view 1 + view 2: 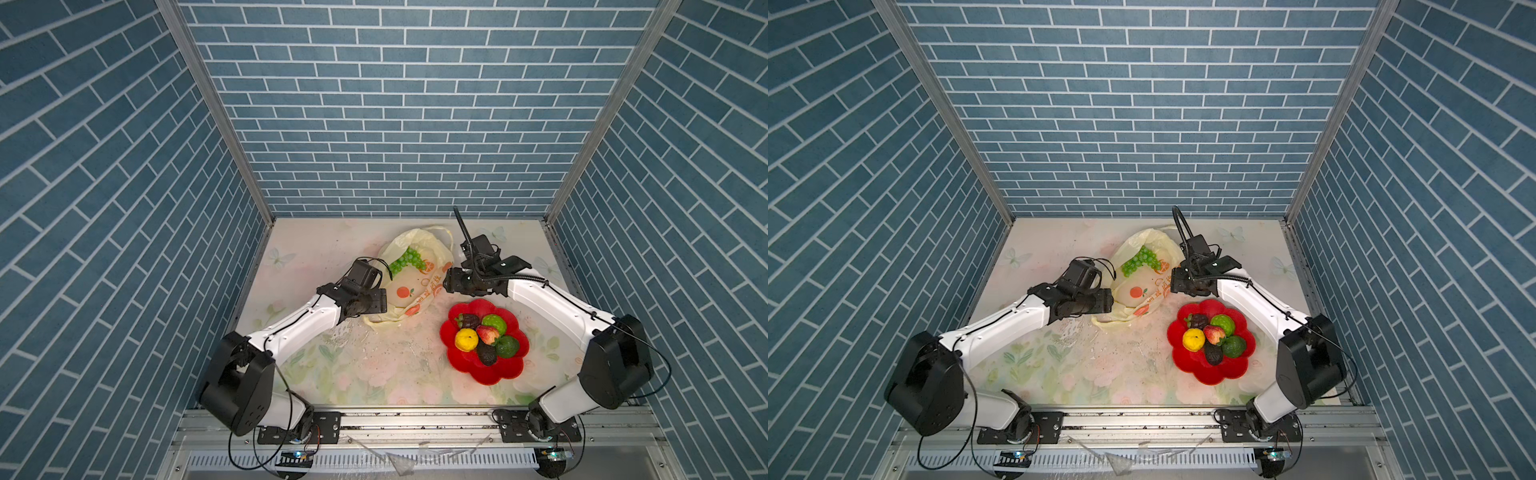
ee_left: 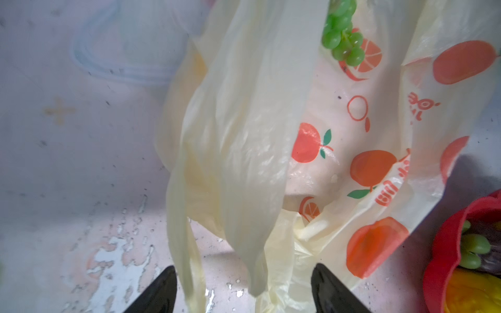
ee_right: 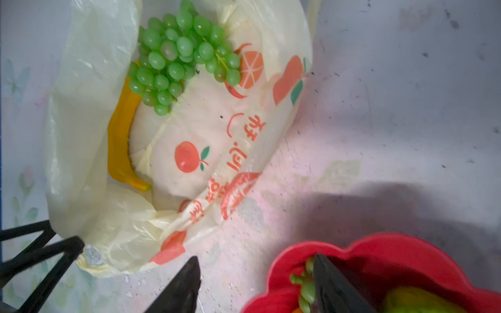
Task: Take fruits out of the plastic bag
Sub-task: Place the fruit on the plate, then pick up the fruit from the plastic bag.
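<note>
The pale-yellow plastic bag (image 1: 409, 291) (image 1: 1142, 291) lies at mid-table with its mouth open. A green grape bunch (image 1: 405, 259) (image 3: 179, 59) rests at the mouth, and a yellow banana (image 3: 119, 141) lies inside along the bag's wall. My left gripper (image 2: 244, 281) is open at the bag's near-left edge (image 2: 244, 135). Loose folds and a handle loop hang between its fingers (image 2: 160, 292), unpinched. My right gripper (image 3: 256, 273) is open and empty at the bag's right side, with one finger over the red plate's rim (image 3: 379, 249).
The red flower-shaped plate (image 1: 511, 370) (image 1: 1229, 374) sits at the near right. It holds a lemon (image 1: 466, 339), a strawberry (image 1: 487, 334), two bumpy green fruits (image 1: 494, 324) and dark brown pieces (image 1: 486, 353). Brick-patterned walls enclose the table on three sides.
</note>
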Motion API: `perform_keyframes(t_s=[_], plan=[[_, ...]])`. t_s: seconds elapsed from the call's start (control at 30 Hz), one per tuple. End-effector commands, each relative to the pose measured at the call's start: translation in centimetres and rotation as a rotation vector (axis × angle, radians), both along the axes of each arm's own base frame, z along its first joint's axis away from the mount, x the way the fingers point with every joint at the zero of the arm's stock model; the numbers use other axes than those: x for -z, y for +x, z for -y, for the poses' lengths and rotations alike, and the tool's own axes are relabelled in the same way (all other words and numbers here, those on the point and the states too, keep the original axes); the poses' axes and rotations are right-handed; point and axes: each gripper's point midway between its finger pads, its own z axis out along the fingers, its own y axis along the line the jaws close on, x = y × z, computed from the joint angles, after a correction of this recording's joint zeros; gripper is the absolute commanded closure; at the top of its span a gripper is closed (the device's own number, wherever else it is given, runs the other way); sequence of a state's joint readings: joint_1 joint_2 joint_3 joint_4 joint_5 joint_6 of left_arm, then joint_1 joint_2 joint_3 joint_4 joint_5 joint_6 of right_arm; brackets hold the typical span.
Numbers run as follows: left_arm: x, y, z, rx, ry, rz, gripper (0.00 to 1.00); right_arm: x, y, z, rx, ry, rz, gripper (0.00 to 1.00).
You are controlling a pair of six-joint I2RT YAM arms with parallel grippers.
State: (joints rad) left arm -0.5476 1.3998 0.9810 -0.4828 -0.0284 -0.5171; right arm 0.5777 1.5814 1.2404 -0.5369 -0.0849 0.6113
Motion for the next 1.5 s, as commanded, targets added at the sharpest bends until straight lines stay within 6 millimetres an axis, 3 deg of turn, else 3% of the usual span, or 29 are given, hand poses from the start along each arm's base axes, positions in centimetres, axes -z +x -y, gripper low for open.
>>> perform_keyframes(t_s=[0.0, 0.07, 0.23, 0.5, 0.63, 0.77, 0.9, 1.03, 1.13, 1.47], plan=[[-1.8, -1.1, -2.9, -0.002, 0.154, -0.022, 0.13, -3.6, 3.8, -4.2, 0.014, 0.185, 0.113, 0.34], [-2.3, -0.1, -3.1, 0.0, 0.197, -0.004, 0.09, -2.7, 4.8, -5.4, 0.019, 0.212, 0.11, 0.34], [-1.4, 3.2, -2.1, 0.007, 0.281, -0.029, 0.07, -0.1, 6.6, -7.2, 0.048, 0.264, 0.079, 0.35], [2.7, 6.5, -0.4, 0.015, 0.295, -0.098, 0.1, 3.3, 7.1, -10.5, 0.052, 0.32, 0.026, 0.36], [4.7, 7.3, -1.1, -0.042, 0.268, -0.138, 0.28, 4.7, 7.1, -12.0, 0.042, 0.325, 0.0, 0.37], [5.3, 7.9, -2.5, -0.129, 0.121, -0.133, 0.68, 5.6, 6.8, -13.8, 0.01, 0.329, -0.017, 0.37], [4.2, 7.9, -1.8, -0.144, -0.021, -0.083, 0.93, 6.2, 6.4, -16.0, -0.025, 0.338, -0.03, 0.38], [4.1, 6.6, -0.9, -0.163, -0.146, -0.064, 1.0, 6.6, 5.6, -18.6, -0.081, 0.343, -0.039, 0.39], [3.5, 5.4, -0.4, -0.175, -0.235, -0.04, 1.0, 7.0, 5.0, -20.1, -0.117, 0.342, -0.049, 0.4], [3.5, 2.1, -2.0, -0.251, -0.297, -0.017, 1.0, 9.5, 3.0, -23.7, -0.206, 0.273, -0.078, 0.4]])
